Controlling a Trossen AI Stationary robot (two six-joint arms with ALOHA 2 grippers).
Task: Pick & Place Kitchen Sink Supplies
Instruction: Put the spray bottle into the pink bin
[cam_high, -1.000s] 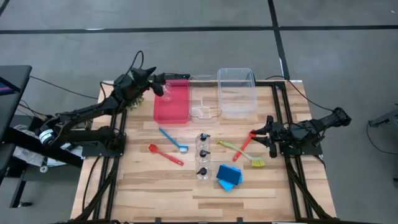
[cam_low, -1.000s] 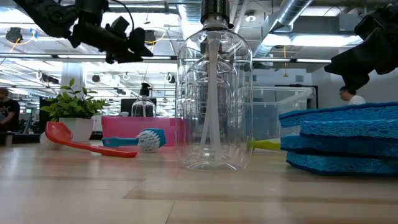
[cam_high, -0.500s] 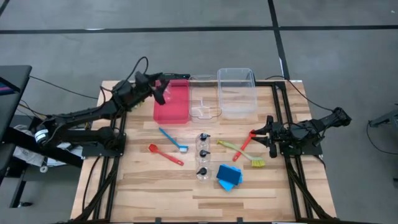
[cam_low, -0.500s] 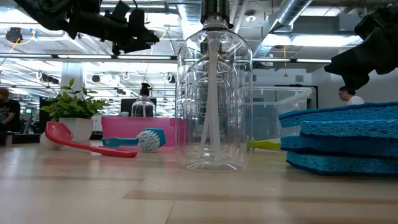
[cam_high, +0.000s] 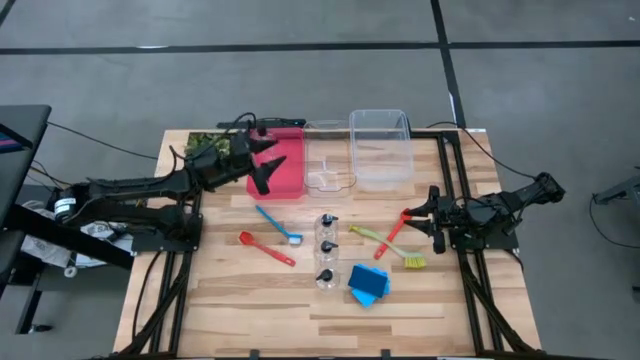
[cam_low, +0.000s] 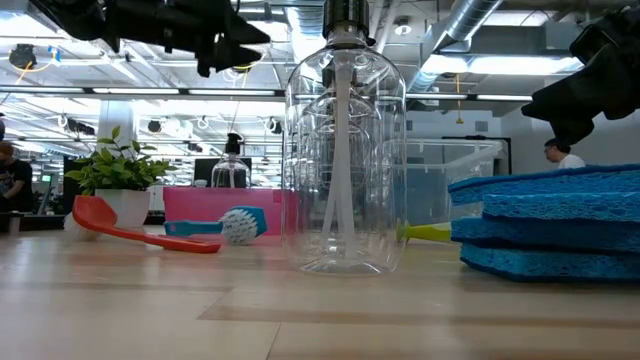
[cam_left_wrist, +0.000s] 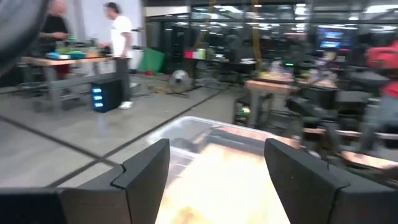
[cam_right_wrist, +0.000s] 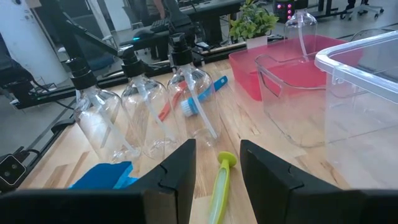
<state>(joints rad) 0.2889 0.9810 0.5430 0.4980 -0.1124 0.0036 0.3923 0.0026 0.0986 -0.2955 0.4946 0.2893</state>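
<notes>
Three clear bottles (cam_high: 325, 248) with black caps stand in a row at mid-table. One more bottle (cam_right_wrist: 298, 30) stands in the red bin (cam_high: 285, 172). Blue sponges (cam_high: 367, 283) lie stacked near the row. A blue brush (cam_high: 278, 225) and a red spoon (cam_high: 266, 247) lie to the row's left. A red utensil (cam_high: 397, 230) and a yellow-green brush (cam_high: 388, 247) lie to its right. My left gripper (cam_high: 267, 164) hangs open and level above the red bin, nothing between its fingers (cam_left_wrist: 140, 180). My right gripper (cam_high: 425, 218) waits at the right edge, open, facing the yellow-green brush (cam_right_wrist: 219, 180).
Two clear bins, a small one (cam_high: 328, 160) and a larger one (cam_high: 380, 148), stand to the right of the red bin along the far edge. A potted plant (cam_high: 215, 141) sits at the far left corner. Bare wood lies along the near edge.
My left gripper has swung from the red bin's far left corner toward the table's near and right sides, turning as it went. It now hangs over the bin's middle. It has stayed open and level. The plant, covered before, now shows.
</notes>
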